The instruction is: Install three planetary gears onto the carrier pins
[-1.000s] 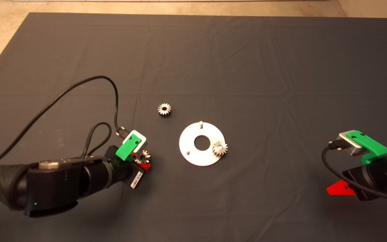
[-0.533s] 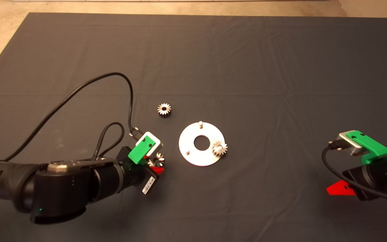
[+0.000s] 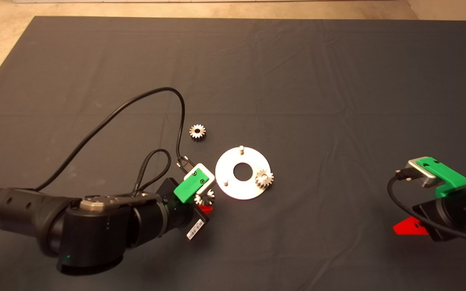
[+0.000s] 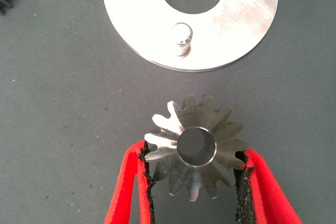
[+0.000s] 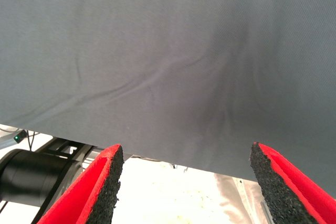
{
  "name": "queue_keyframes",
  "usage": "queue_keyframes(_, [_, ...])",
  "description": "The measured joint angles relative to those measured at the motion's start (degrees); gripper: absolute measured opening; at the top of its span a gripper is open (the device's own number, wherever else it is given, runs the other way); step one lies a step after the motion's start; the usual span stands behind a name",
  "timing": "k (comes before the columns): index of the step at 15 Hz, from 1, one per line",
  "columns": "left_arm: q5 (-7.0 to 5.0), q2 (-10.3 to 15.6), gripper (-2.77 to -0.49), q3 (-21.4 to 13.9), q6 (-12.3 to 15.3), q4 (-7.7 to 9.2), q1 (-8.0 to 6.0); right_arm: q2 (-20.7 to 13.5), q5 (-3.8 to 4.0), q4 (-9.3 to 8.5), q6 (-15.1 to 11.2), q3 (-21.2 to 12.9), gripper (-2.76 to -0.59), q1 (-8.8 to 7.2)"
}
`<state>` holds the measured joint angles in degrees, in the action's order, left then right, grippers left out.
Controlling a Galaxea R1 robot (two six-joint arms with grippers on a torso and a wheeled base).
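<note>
Gripping one of three planetary gears (image 4: pixel 195 148), left gripper (image 4: pixel 194 182) jaws closed; right gripper (image 5: pixel 186 182) jaws wide, empty.

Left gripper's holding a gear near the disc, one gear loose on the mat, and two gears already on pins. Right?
Not quite: only one seated gear is on the disc; two pins stand bare, per the head view. The rest holds: the left gripper holds a gear, and a loose gear lies on the mat.

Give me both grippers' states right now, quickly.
Left gripper: shut on a planetary gear, just short of the carrier disc.
Right gripper: open, holding nothing, parked at the mat's right edge.
</note>
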<state>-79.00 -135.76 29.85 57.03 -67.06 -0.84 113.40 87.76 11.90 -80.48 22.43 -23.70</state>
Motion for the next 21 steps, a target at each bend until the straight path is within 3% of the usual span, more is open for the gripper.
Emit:
queue_keyframes(3, [-0.33, -2.1, -2.62, 3.2, -2.3, 1.74, -0.32, 0.0, 0.05, 0.0, 0.0, 0.0, -1.58, 0.02])
queue_keyframes(7, [-0.55, -3.1, -2.62, 6.9, -4.0, 2.27, -1.11, 0.1, -0.08, 0.0, 0.0, 0.0, -1.58, 0.0])
queue_keyframes(9, [-0.44, -3.5, -2.62, 7.1, -4.2, 2.82, -1.45, 0.0, -0.11, 0.02, 0.0, 0.0, -1.58, 0.02])
queue_keyframes(12, [-0.46, -3.5, -2.62, 7.1, -4.5, 4.35, -3.54, 0.1, -0.5, -0.18, 0.0, 0.0, -1.58, 0.02])
queue_keyframes(15, [-0.52, -3.4, -2.62, 7.1, -4.9, 7.22, -5.68, 0.1, -0.5, -0.2, 0.0, 0.0, -1.58, 0.02])
queue_keyframes(16, [-0.49, -3.5, -2.62, 7.1, -4.9, 7.32, -6.09, 0.1, -0.52, -0.22, 0.0, 0.0, -1.58, 0.02])
queue_keyframes(21, [-0.55, -4.8, -2.62, 7.1, -4.9, 7.56, -6.15, 0.1, -0.55, -0.27, 0.0, 0.0, -1.58, 0.02])
